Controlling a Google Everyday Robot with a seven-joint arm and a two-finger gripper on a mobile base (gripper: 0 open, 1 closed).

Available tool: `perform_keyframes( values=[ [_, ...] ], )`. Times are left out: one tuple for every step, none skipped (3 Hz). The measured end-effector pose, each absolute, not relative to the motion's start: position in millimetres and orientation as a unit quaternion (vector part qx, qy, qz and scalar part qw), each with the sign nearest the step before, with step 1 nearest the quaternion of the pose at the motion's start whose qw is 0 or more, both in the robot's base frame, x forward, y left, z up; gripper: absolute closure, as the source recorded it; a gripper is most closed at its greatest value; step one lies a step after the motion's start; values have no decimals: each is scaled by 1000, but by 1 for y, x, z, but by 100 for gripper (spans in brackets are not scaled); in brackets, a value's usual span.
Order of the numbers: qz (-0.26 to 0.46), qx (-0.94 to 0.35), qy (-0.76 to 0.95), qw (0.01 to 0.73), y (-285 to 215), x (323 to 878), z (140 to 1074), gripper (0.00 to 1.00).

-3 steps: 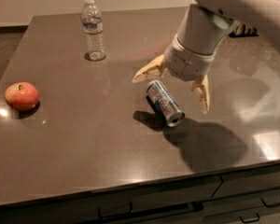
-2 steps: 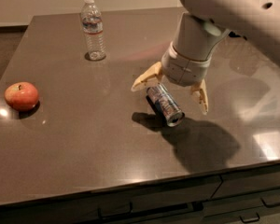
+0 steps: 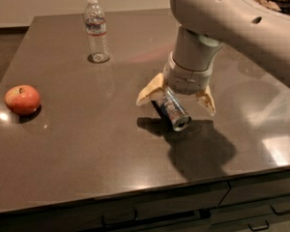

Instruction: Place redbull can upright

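Observation:
The redbull can (image 3: 173, 112) lies on its side on the brown table (image 3: 87, 129), its silver top pointing toward the front right. My gripper (image 3: 176, 101) hangs straight down over it, open, with one tan finger (image 3: 147, 94) to the can's left and the other (image 3: 206, 100) to its right. The fingers straddle the can's upper half without closing on it. The left finger hides the can's far end.
A clear plastic water bottle (image 3: 96, 30) stands upright at the back left. A red apple (image 3: 22, 99) sits near the left edge. The table's front edge runs well below the can, with drawers (image 3: 261, 207) underneath.
The gripper has come lower and a little left over the can, so its fingers now straddle it. The can, bottle and apple have not moved.

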State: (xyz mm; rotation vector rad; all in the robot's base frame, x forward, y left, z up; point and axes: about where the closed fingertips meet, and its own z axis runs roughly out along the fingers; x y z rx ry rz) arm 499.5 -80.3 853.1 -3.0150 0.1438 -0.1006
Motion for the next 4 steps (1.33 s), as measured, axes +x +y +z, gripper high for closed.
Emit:
perform_keyframes(
  values=[
    [-36, -998, 27, 42, -81, 498, 846, 7],
    [-35, -999, 11, 18, -81, 495, 843, 33],
    [-37, -999, 7, 11, -80, 494, 845, 55],
    [-39, -999, 7, 23, -74, 491, 857, 79]
  ],
)
